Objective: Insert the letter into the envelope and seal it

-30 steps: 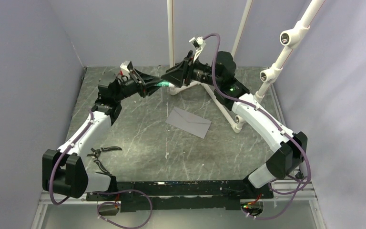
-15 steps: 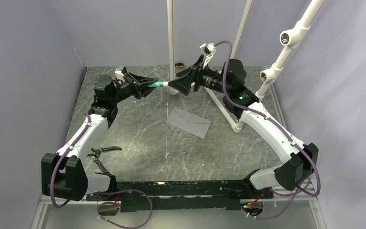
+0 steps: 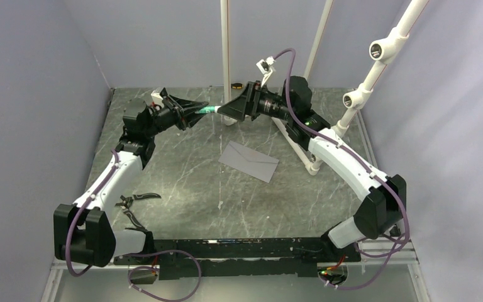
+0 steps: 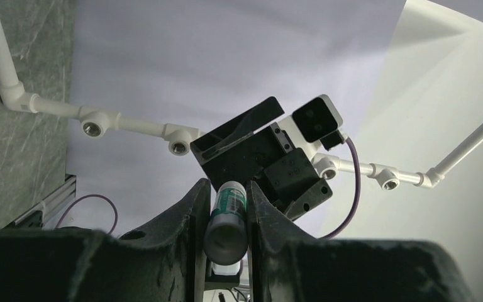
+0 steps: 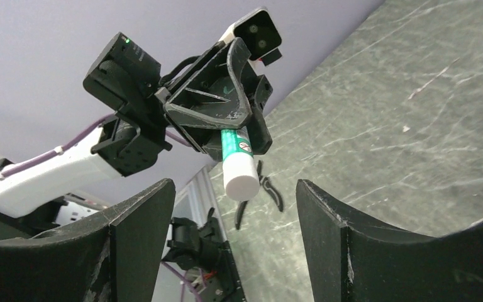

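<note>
Left gripper (image 3: 194, 113): clamped on glue stick (image 3: 209, 111), beyond the envelope (image 3: 249, 161).
Right gripper (image 3: 231, 111): spread wide, empty (white cap (image 5: 239, 181) just ahead).
Next: centre cap, close squarely, pull straight.

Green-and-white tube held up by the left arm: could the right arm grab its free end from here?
Probably yes. The right gripper faces the white end of the tube with its jaws open, and nothing shows between them. The left gripper clamps only the other end, leaving the white end free.
</note>
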`<state>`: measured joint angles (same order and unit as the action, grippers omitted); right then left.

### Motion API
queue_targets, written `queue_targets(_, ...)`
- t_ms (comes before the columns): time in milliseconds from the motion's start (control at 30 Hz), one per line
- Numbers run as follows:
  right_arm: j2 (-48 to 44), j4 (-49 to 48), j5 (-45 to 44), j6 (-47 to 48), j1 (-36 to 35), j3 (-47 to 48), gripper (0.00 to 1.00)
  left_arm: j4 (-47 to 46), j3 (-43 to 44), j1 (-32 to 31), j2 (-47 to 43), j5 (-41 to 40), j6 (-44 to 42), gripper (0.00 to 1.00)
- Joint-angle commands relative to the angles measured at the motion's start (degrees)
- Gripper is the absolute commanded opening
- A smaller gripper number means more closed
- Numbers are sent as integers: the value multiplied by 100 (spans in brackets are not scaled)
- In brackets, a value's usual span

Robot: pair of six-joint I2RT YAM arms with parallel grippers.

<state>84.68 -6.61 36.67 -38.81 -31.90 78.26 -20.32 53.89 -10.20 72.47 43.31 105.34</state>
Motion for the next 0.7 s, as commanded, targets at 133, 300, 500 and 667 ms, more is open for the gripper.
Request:
queue_targets(133, 194, -752, 467, -852, 17, 282, 58, -127, 106, 18, -259, 149, -10, 2)
queue_targets(300, 289, -882, 512, -1030, 17, 319, 36, -130, 69, 16, -312, 136, -44, 3)
queue_targets(500, 442, -993, 626, -1254, 17, 365, 14, 42, 249, -16, -321, 172, -267, 2)
queue_targets(667, 575, -1250, 697, -1431, -4, 459, 0, 61, 362, -182, -165, 385, -452, 2)
